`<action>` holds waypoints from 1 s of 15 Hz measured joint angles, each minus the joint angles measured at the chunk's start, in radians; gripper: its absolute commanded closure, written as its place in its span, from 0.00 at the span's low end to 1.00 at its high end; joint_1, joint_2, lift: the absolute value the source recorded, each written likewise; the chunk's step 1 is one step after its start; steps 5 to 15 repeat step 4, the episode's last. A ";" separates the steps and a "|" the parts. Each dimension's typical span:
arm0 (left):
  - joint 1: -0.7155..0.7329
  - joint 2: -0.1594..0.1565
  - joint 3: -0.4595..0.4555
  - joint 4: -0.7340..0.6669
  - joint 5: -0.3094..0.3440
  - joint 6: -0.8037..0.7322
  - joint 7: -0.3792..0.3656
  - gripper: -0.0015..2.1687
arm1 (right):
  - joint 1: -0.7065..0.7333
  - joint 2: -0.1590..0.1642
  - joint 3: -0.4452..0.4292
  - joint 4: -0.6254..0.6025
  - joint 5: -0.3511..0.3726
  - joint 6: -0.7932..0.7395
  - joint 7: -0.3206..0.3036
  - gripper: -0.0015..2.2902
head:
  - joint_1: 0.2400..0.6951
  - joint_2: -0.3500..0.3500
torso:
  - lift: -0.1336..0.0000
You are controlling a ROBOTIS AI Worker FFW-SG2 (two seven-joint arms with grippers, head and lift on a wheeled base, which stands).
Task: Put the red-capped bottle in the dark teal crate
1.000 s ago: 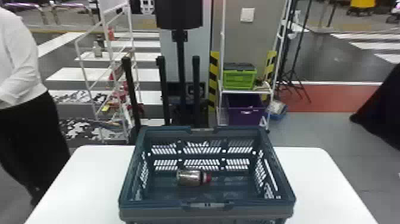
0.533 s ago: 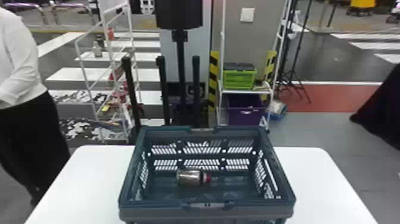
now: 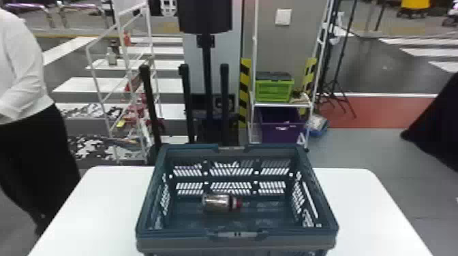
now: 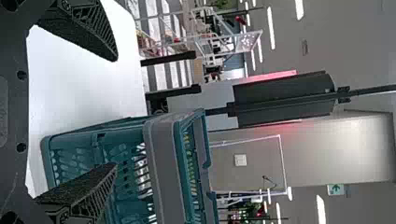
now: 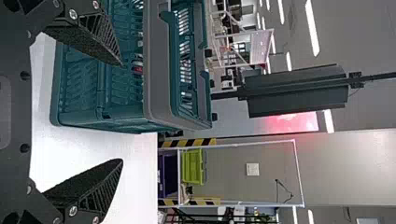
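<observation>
In the head view the dark teal crate (image 3: 238, 242) stands on the white table, and the red-capped bottle (image 3: 218, 203) lies on its side on the crate floor, its cap pointing right. My left gripper (image 4: 116, 112) is open in the left wrist view, its fingers wide apart with nothing between them, the crate (image 4: 161, 172) beyond. In the right wrist view my right gripper (image 5: 122, 112) also stands open and holds nothing, near the crate (image 5: 159, 70). A bit of the red cap (image 5: 137, 70) shows through the crate's slotted wall there.
White tabletop (image 3: 361, 211) extends on both sides of the crate. Behind the table are a white rack (image 3: 98, 78), black posts (image 3: 223, 102), and a shelf with a green crate (image 3: 274, 90) and a purple bin (image 3: 281, 131).
</observation>
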 measured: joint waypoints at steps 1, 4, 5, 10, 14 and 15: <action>0.000 0.000 0.000 0.001 0.000 0.000 0.000 0.04 | 0.001 0.000 0.002 0.002 0.001 -0.002 0.000 0.07 | 0.57 0.50 | 1.00; 0.009 0.000 0.001 -0.005 0.000 -0.007 0.003 0.04 | 0.001 -0.005 0.003 0.006 0.001 -0.002 0.000 0.07 | 0.57 0.50 | 1.00; 0.009 0.000 0.001 -0.005 0.000 -0.007 0.003 0.04 | 0.001 -0.005 0.003 0.006 0.001 -0.002 0.000 0.07 | 0.57 0.50 | 1.00; 0.009 0.000 0.001 -0.005 0.000 -0.007 0.003 0.04 | 0.001 -0.005 0.003 0.006 0.001 -0.002 0.000 0.07 | 0.57 0.50 | 1.00; 0.009 0.000 0.001 -0.005 0.000 -0.007 0.003 0.04 | 0.001 -0.005 0.003 0.006 0.001 -0.002 0.000 0.07 | 0.57 0.50 | 1.00; 0.009 0.000 0.001 -0.005 0.000 -0.007 0.003 0.04 | 0.001 -0.005 0.003 0.006 0.001 -0.002 0.000 0.07 | 0.57 0.50 | 1.00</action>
